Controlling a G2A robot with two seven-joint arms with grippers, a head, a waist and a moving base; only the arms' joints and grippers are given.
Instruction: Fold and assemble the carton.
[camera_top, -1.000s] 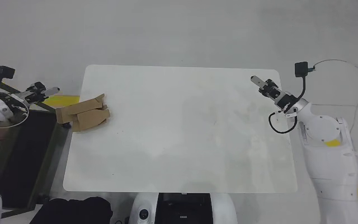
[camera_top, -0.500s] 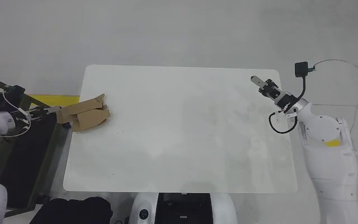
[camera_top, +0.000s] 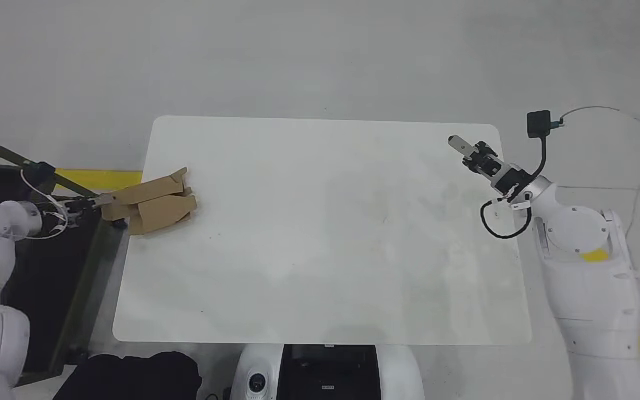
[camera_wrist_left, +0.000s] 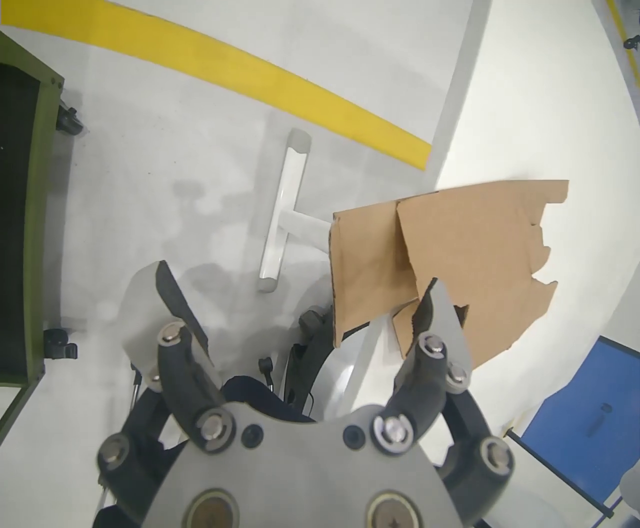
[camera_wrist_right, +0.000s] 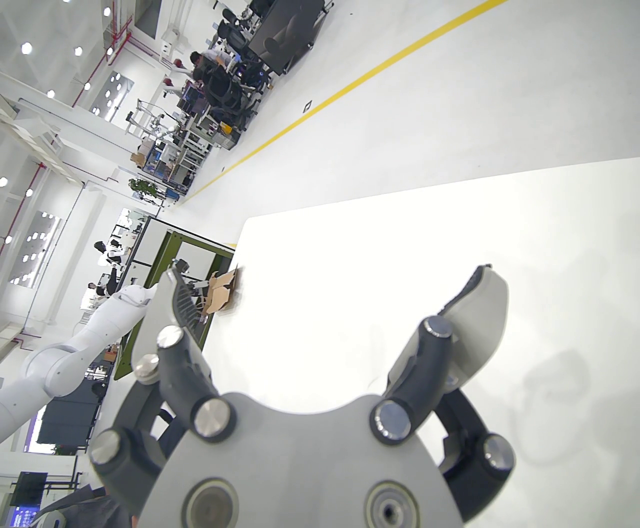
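Note:
The flat brown carton (camera_top: 152, 203) lies at the table's left edge, partly hanging over it; in the left wrist view the carton (camera_wrist_left: 465, 250) is creased and unfolded. My left gripper (camera_top: 92, 204) is off the table's left side, right at the carton's overhanging end. In its own view the left gripper (camera_wrist_left: 300, 290) is open, one fingertip (camera_wrist_left: 436, 305) overlapping the carton's edge. My right gripper (camera_top: 462, 143) is above the table's back right corner, far from the carton (camera_wrist_right: 222, 295), and the right gripper (camera_wrist_right: 325, 280) is open and holds nothing.
The white table (camera_top: 330, 260) is bare apart from the carton. A dark green cart (camera_top: 45, 280) stands beside the table's left edge, under the left arm. A yellow floor line (camera_wrist_left: 225, 65) runs behind it.
The left arm has swung from behind the cart toward the carton's overhanging end. The right arm and the carton have not moved.

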